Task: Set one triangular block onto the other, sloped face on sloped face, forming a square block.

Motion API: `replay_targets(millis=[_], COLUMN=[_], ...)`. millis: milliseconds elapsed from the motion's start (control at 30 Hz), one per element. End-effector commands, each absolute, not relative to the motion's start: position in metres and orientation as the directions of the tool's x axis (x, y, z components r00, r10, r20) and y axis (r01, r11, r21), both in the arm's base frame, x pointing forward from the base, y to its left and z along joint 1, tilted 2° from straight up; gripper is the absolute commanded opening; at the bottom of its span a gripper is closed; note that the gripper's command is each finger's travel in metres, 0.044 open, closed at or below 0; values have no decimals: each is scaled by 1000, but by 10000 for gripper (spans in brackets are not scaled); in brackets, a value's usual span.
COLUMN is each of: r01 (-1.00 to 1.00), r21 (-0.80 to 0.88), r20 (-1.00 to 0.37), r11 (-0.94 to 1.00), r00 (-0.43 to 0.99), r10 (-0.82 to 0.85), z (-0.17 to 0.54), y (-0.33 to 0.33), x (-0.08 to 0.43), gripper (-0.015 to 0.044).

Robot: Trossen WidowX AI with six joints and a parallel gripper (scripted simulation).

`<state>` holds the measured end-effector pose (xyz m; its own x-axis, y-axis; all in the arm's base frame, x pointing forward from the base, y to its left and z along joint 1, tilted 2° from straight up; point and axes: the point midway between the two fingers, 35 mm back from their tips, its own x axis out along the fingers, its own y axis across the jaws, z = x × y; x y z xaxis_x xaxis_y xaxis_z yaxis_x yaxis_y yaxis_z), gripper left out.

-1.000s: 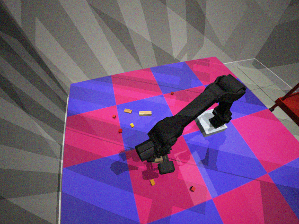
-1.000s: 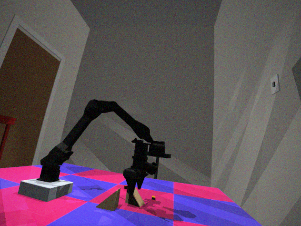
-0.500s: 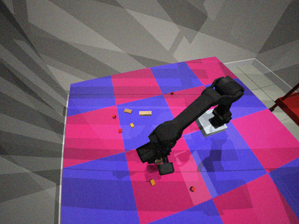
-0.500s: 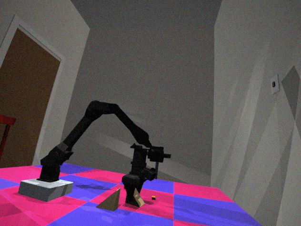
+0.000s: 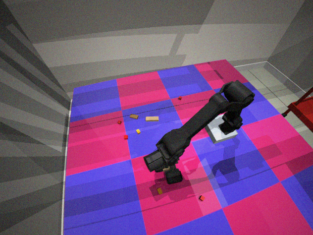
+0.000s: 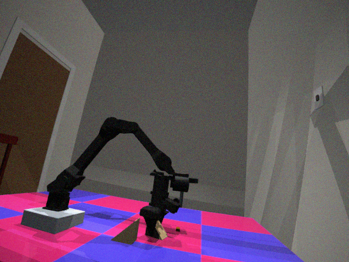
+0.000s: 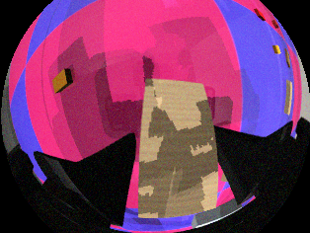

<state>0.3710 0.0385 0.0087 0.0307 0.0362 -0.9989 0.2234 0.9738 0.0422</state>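
One tan triangular block (image 6: 161,231) (image 7: 178,148) (image 5: 166,168) stands on the table between my fingers; in the exterior view its sloped face looks to the right. My gripper (image 6: 157,230) (image 7: 171,133) is open, lowered around this block, its fingertips close to both sides. In the wrist view a narrow gap shows between the left finger and the block; contact on the right side cannot be told. The other triangular block (image 6: 128,233) stands apart on the table, toward the robot's base, its triangular end showing. The top view hides it behind the arm.
A yellow-brown piece (image 5: 159,191) (image 6: 178,229) (image 7: 61,81) lies near the gripper, and a red cube (image 5: 201,198) lies farther off. A tan bar (image 5: 151,119), a brown block (image 5: 133,116), a yellow cube (image 5: 138,131) and small red cubes lie elsewhere. The arm stands on a pale base (image 5: 220,138) (image 6: 53,221).
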Motion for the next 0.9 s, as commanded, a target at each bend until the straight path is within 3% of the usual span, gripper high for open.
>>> replay_targets(millis=[0,233,467,867], r01=[226,226,225,223], r21=[47,47,46,43], r20=[-999,-999,-999,-999], r11=[973,973,973,974], r00=[33,33,32,31], r10=[41,41,40,37], z=[8,8,18,38], y=[39,39,39,37], x=[371,371,371,370], gripper=[223,177,0,0])
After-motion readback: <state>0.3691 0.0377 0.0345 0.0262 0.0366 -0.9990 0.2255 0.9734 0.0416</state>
